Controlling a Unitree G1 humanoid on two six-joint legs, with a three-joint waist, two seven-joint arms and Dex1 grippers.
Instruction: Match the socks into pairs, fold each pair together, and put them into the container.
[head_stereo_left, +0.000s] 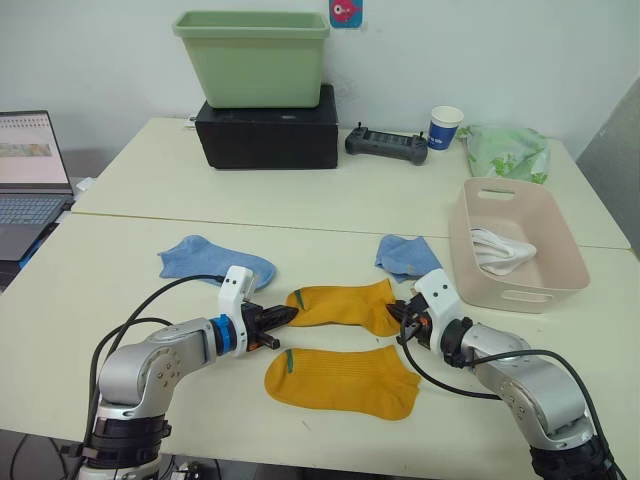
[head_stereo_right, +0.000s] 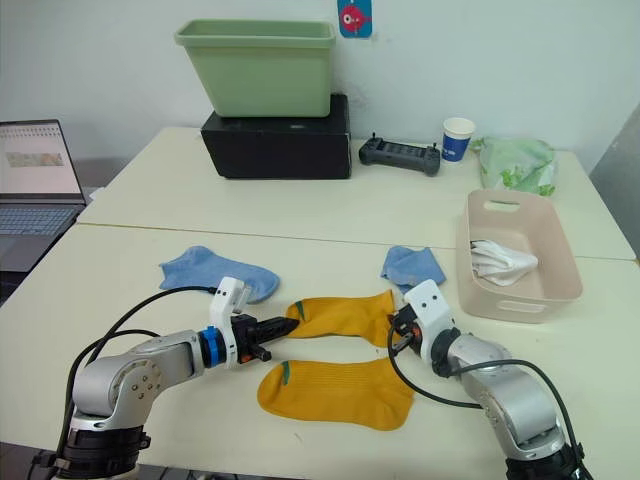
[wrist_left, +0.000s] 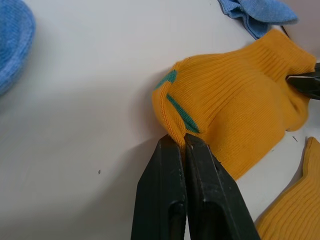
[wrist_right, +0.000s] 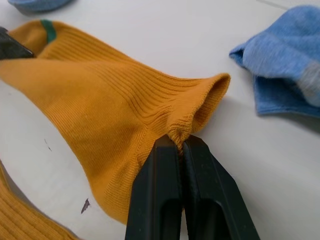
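A mustard-yellow sock (head_stereo_left: 340, 305) is stretched between both grippers just above the table. My left gripper (head_stereo_left: 288, 316) is shut on its toe end (wrist_left: 172, 132), my right gripper (head_stereo_left: 400, 312) is shut on its cuff (wrist_right: 180, 131). A second yellow sock (head_stereo_left: 340, 380) lies flat nearer the table's front edge. One light blue sock (head_stereo_left: 215, 260) lies at the left, another (head_stereo_left: 408, 255) beside the pale pink container (head_stereo_left: 520, 295). White socks (head_stereo_left: 500, 250) lie folded inside the container.
At the back stand a light green tub (head_stereo_left: 252, 55) on a black box (head_stereo_left: 268, 130), a black controller (head_stereo_left: 387, 145), a paper cup (head_stereo_left: 445, 127) and a green patterned bag (head_stereo_left: 510, 152). A laptop (head_stereo_left: 30, 180) sits at the far left.
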